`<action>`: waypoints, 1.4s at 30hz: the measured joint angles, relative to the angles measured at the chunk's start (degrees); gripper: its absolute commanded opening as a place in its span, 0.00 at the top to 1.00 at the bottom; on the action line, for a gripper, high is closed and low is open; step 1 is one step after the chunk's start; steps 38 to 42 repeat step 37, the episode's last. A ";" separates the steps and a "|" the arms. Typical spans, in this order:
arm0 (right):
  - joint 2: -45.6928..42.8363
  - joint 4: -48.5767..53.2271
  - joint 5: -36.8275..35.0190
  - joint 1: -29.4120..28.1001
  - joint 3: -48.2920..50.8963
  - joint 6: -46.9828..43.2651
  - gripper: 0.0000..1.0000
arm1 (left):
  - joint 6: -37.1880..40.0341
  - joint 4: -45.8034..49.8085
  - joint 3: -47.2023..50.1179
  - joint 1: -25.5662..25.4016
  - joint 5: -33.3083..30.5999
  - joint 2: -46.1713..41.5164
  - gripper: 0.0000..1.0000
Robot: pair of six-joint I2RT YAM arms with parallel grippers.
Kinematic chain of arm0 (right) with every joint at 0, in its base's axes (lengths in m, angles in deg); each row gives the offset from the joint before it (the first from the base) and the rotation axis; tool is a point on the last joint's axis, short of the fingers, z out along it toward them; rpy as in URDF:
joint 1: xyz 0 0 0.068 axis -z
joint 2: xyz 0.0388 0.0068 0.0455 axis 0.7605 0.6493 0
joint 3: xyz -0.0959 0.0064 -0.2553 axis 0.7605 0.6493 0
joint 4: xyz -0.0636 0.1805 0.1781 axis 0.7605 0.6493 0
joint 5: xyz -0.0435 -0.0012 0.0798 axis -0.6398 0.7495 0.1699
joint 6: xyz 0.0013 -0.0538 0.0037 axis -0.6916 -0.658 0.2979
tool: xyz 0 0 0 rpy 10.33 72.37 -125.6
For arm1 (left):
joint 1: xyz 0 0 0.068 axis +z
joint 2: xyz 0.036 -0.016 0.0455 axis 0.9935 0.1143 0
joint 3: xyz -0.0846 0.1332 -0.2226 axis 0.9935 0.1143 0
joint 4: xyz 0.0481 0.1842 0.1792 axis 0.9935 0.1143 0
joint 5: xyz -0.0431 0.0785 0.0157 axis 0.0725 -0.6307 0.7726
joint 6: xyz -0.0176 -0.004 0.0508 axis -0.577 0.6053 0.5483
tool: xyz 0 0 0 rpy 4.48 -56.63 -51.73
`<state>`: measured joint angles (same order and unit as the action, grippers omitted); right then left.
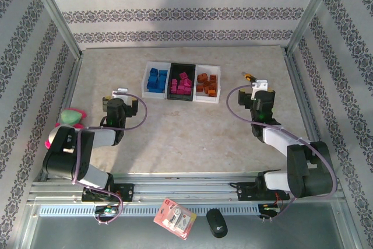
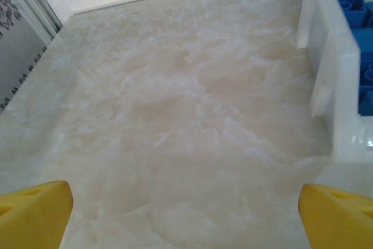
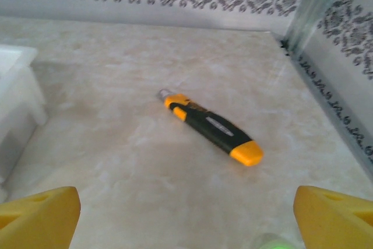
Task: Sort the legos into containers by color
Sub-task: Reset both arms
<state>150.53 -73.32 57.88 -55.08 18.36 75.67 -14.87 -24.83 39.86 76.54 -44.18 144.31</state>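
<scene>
1. Beige marble-look surface (image 1: 192, 135), walled on three sides by patterned panels.
2. Containers: three trays in a tight row at far centre. Left white tray (image 1: 146, 81), black tray (image 1: 171, 88) in the middle, right white tray (image 1: 219, 83).
3. Legos sit inside the trays by colour: blue legos (image 1: 156, 80) in the left white tray, pink legos (image 1: 182, 84) in the black tray, orange legos (image 1: 207, 84) in the right white tray.
4. Left jaws: released and spread wide, left yellow fingertips (image 2: 35, 211) at either edge of the wrist view, bare surface between them, grasping nothing. They sit near and left of the left white tray.
5. Right jaws: released and wide, right yellow fingertips (image 3: 41, 214) apart, nothing between. They sit right of the right white tray.
6. Utility knife (image 3: 210, 126), yellow and black, lies flat on the surface just beyond the right jaws, apart from them.
7. Plush toy (image 1: 71, 118), pink and green, at the left edge beside the left arm.
8. Red-and-white packet (image 1: 175, 218) lies on the near ledge below the arm bases.
</scene>
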 measured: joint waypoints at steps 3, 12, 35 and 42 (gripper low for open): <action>-0.11 -1.07 0.57 0.61 0.22 0.44 0.07 | -1.55 -3.15 1.62 3.02 3.58 2.05 0.01; 6.14 -11.80 7.69 2.08 6.56 0.57 0.05 | -3.67 -6.60 2.01 5.97 10.95 4.20 0.01; 12.24 -19.04 11.50 4.72 6.56 2.38 0.02 | -3.67 -7.45 2.01 5.97 13.97 4.20 0.01; 12.24 -19.06 11.69 4.72 6.56 2.38 0.02 | -3.67 -7.45 2.01 5.97 13.97 4.20 0.01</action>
